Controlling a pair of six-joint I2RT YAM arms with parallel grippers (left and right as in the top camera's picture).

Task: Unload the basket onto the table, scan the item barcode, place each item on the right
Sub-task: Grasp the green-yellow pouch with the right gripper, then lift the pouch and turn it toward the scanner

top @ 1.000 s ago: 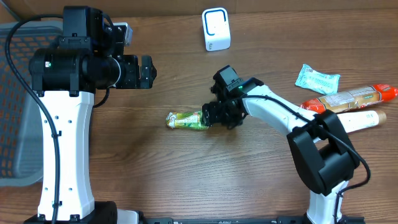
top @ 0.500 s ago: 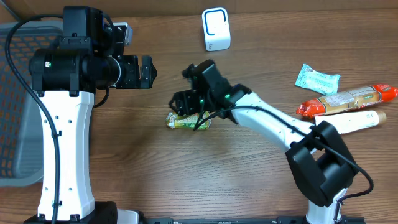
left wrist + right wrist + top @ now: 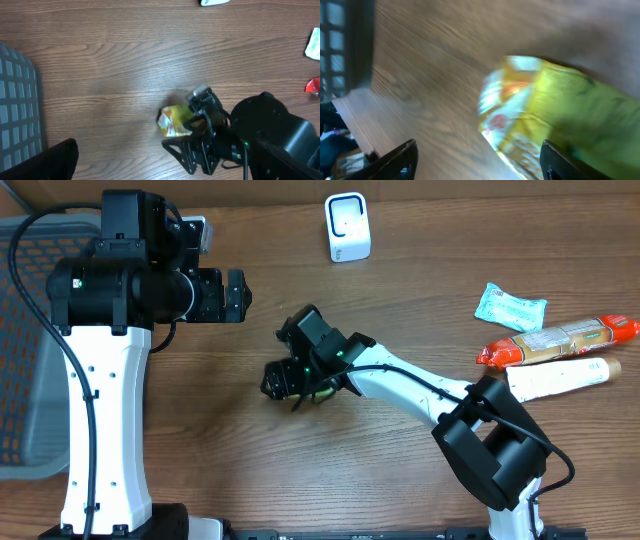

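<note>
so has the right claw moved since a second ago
yes, the right claw has slid left: it was below the white device at the table's far edge, and now sits left of it, over the yellow packet

arms (image 3: pixel 105 430): white links, black joints | cables (image 3: pixel 88 395): black | LED (image 3: pixel 246 145): apparently green

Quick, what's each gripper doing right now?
Left gripper: open, empty.
Right gripper: open over the packet, not gripping it.
</note>
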